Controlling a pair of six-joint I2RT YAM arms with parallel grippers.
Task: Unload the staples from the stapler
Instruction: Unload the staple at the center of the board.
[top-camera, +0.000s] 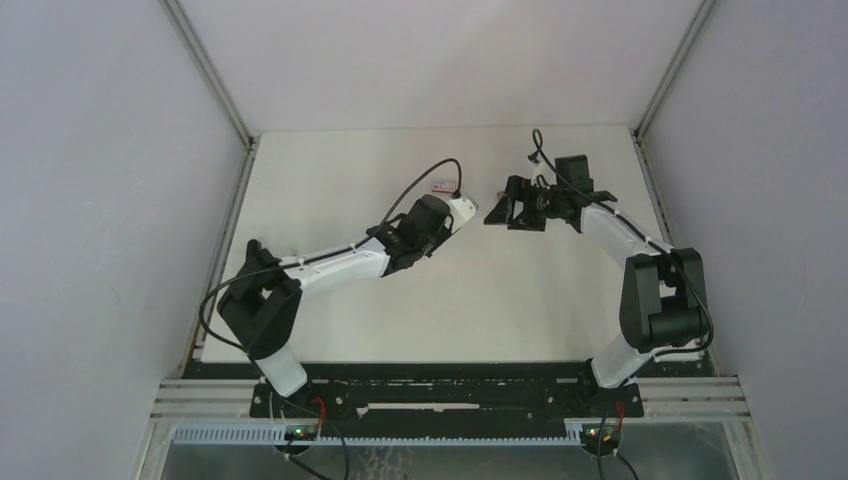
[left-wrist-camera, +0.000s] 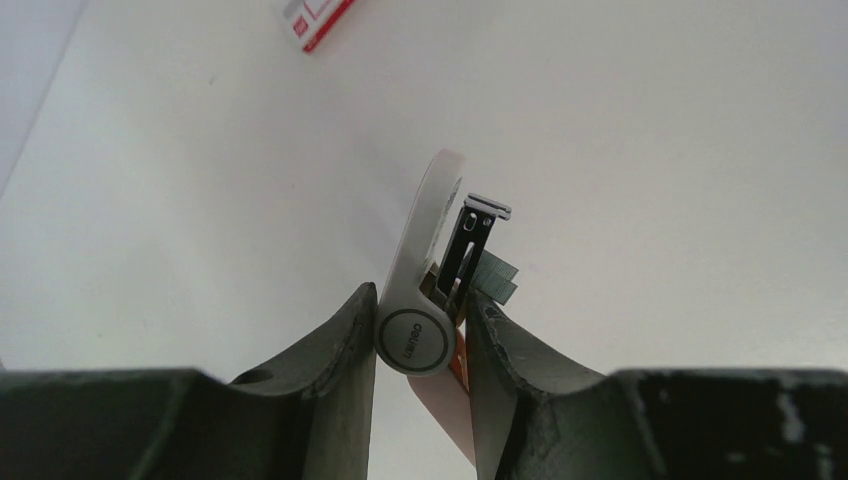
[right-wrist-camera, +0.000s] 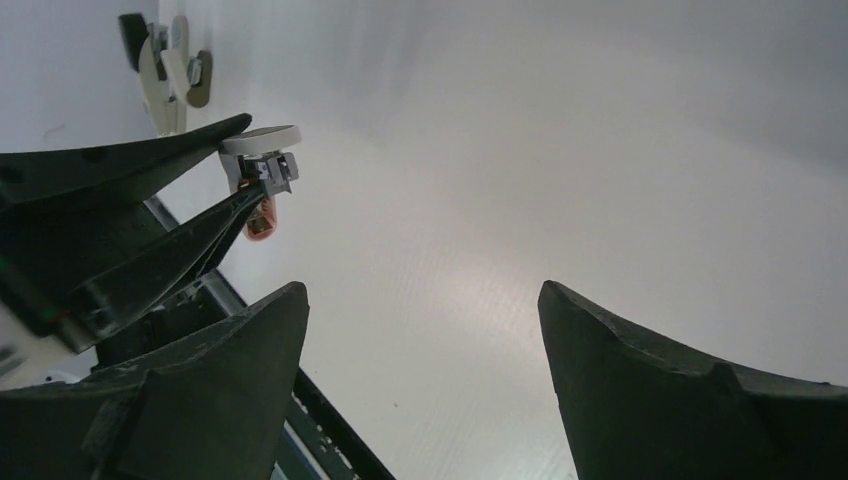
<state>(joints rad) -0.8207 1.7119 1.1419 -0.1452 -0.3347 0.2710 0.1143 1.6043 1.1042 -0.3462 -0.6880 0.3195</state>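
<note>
The left gripper (left-wrist-camera: 420, 300) holds the stapler (left-wrist-camera: 418, 338) off the table (top-camera: 480, 310), its jaws pinching the round hinge end. The white top (left-wrist-camera: 432, 205) is swung away from the metal staple channel (left-wrist-camera: 468, 243), so the stapler looks opened for unloading. The right gripper (top-camera: 497, 211) hangs just beside it with its jaws spread wide and nothing between them. No loose staples show on the table, and whether a strip sits in the channel cannot be told. The step in hand appears to be the reach for the channel. Next, the right fingers would need to line up on that narrow metal part and close gently while the left grip stays firm. A red-and-white box (left-wrist-camera: 320, 15) lies on the table beyond.
</note>
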